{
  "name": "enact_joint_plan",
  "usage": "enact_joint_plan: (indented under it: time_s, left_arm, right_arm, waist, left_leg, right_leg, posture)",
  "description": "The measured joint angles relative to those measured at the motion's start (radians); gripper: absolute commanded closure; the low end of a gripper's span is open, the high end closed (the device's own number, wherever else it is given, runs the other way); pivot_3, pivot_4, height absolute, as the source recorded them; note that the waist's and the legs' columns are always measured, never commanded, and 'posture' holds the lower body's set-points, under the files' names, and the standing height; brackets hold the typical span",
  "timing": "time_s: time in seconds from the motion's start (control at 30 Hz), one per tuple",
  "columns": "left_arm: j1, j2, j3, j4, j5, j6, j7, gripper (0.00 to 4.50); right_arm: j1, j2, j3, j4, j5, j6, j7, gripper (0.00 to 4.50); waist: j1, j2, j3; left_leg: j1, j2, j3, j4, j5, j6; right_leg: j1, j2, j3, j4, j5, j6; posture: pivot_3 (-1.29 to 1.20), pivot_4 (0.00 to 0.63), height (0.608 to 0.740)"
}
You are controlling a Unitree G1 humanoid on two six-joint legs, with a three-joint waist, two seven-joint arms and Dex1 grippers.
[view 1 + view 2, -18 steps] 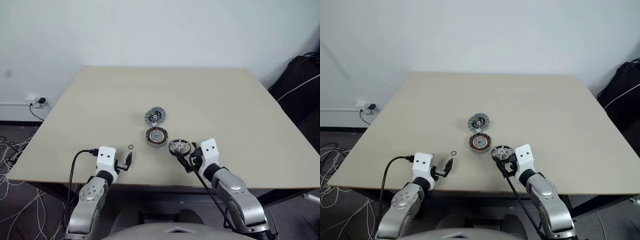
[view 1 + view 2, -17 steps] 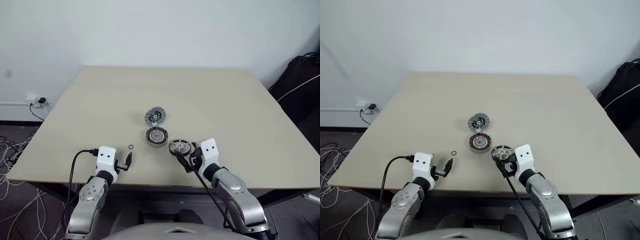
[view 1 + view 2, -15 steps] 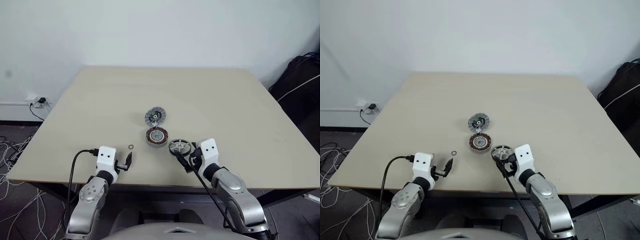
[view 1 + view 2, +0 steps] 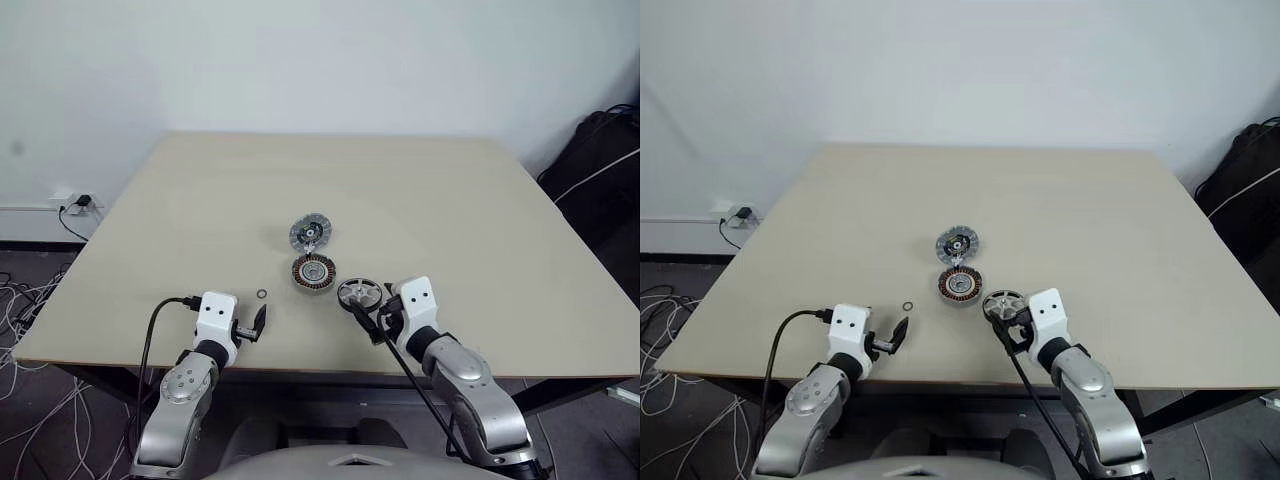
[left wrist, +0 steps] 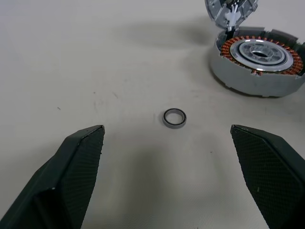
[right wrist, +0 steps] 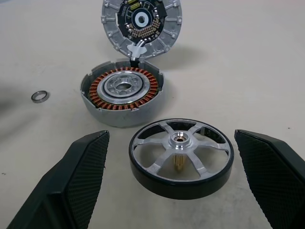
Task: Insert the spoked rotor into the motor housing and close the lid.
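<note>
The spoked rotor (image 6: 181, 157), a silver wheel with a dark rim, lies flat on the table, apart from the fingers. My right gripper (image 4: 371, 320) stands open just in front of it, one fingertip (image 6: 90, 148) on each side. The motor housing (image 6: 123, 98) with its copper winding ring sits just beyond the rotor. The lid (image 6: 141, 21) stands tilted up at the housing's far rim, its inner face towards me. My left gripper (image 5: 167, 131) is open and empty near the table's front edge, pointing at a tiny loose ring (image 5: 174, 118).
The tan table (image 4: 450, 220) carries only these parts near its front middle. A dark bag (image 4: 605, 150) stands off the table's right side. Cables lie on the floor and a socket is on the wall at the left.
</note>
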Motion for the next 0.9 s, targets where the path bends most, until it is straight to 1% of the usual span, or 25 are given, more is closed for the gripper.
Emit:
enact_joint_plan:
  time_s: [0.23, 0.37, 0.53, 0.7, 0.9]
  left_arm:
    - [-0.129, -0.003, -0.021, 0.123, 0.022, 0.027, -0.003, 0.03]
    - [-0.240, -0.004, -0.041, 0.246, 0.038, 0.041, -0.021, 0.03]
    - [-0.314, -0.006, -0.045, 0.356, 0.043, 0.040, -0.034, 0.03]
    - [-0.365, -0.005, -0.047, 0.420, 0.054, 0.041, -0.050, 0.03]
    - [-0.383, -0.005, -0.049, 0.431, 0.057, 0.057, -0.068, 0.03]
  right_arm:
    - [0.001, 0.010, 0.001, 0.005, -0.007, -0.005, -0.001, 0.00]
    - [0.003, 0.014, 0.001, 0.005, -0.014, -0.007, -0.009, 0.00]
    - [0.009, 0.017, 0.001, 0.004, -0.017, -0.007, -0.018, 0.00]
    - [0.015, 0.022, 0.001, 0.004, -0.018, -0.007, -0.021, 0.00]
    - [0.017, 0.030, 0.001, 0.004, -0.019, -0.007, -0.022, 0.00]
  waist:
    - [0.004, -0.001, 0.000]
    - [0.009, -0.001, 0.001]
    - [0.010, -0.002, 0.001]
    - [0.015, -0.003, 0.001]
    - [0.022, -0.002, 0.001]
  left_leg:
    - [0.000, 0.000, 0.000, 0.000, 0.000, 0.000]
    - [0.000, 0.000, 0.000, 0.001, 0.000, 0.000]
    - [0.000, 0.000, 0.000, 0.001, 0.000, 0.000]
    - [0.000, 0.000, 0.000, 0.001, 0.000, 0.000]
    - [0.000, 0.000, 0.000, 0.001, 0.000, 0.000]
  right_leg:
    - [0.000, 0.001, 0.000, 0.000, 0.000, 0.000]
    - [0.000, 0.002, -0.001, 0.000, 0.000, 0.000]
    - [0.000, 0.003, 0.000, -0.001, 0.001, 0.000]
    - [0.001, 0.002, 0.000, -0.001, 0.001, 0.001]
    - [0.001, 0.001, 0.000, 0.000, 0.001, 0.001]
  posture:
    - [0.00, 0.000, 0.740]
    - [0.00, 0.000, 0.740]
    - [0.00, 0.000, 0.740]
    - [0.00, 0.000, 0.740]
    - [0.00, 0.000, 0.740]
